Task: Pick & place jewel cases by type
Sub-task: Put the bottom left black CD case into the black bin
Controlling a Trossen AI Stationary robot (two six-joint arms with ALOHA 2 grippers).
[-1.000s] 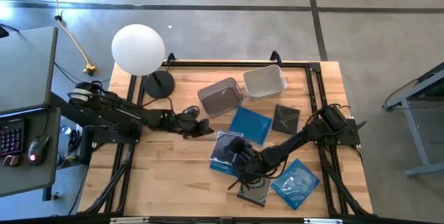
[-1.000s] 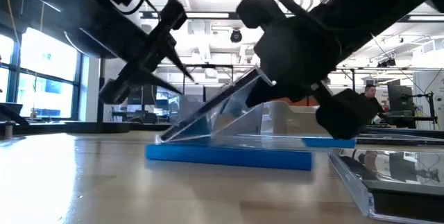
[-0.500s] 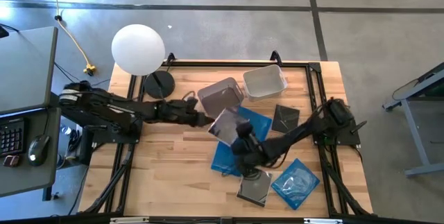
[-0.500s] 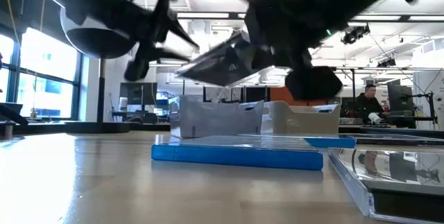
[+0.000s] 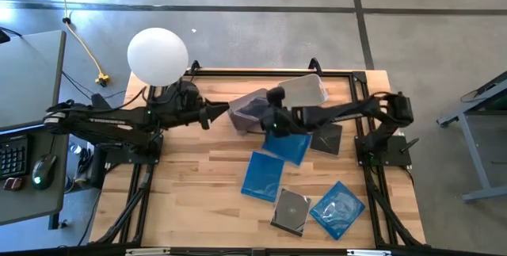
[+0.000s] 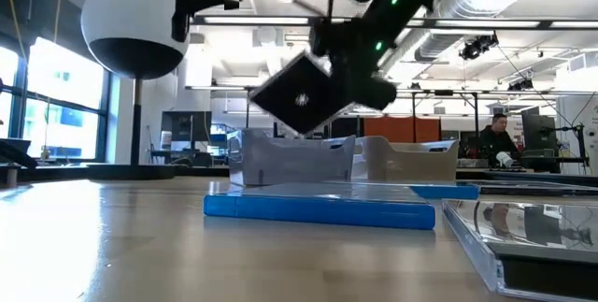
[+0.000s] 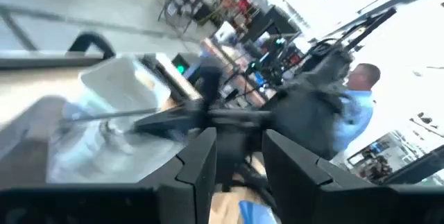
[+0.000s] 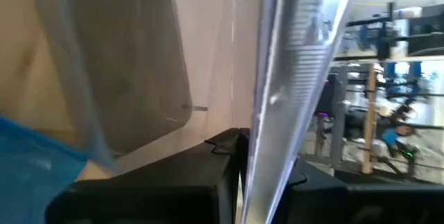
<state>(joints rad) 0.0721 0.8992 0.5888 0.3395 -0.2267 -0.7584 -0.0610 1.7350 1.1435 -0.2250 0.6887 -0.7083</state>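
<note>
My right gripper [image 5: 265, 116] is pinched shut on the edge of a dark case [image 6: 301, 96], holding it tilted in the air over the grey tub [image 5: 252, 109], which sits beside the clear tub [image 5: 303, 93]. In my wrist view the case [image 8: 295, 78] stands edge-on between my fingers, with the tub wall just behind it. My left gripper [image 5: 207, 115] waits near the tub's other side, fingers apart and empty.

To finish this well, I judge I should bring the case's lower corner inside the tub's rim before loosening my hold, and level it so it slides flat instead of catching on the wall. Releasing from this height risks a bounce or a case propped on the rim.

On the table lie three blue cases [image 5: 262, 175] and two more dark ones [image 5: 290, 209], one of them by the right arm.
</note>
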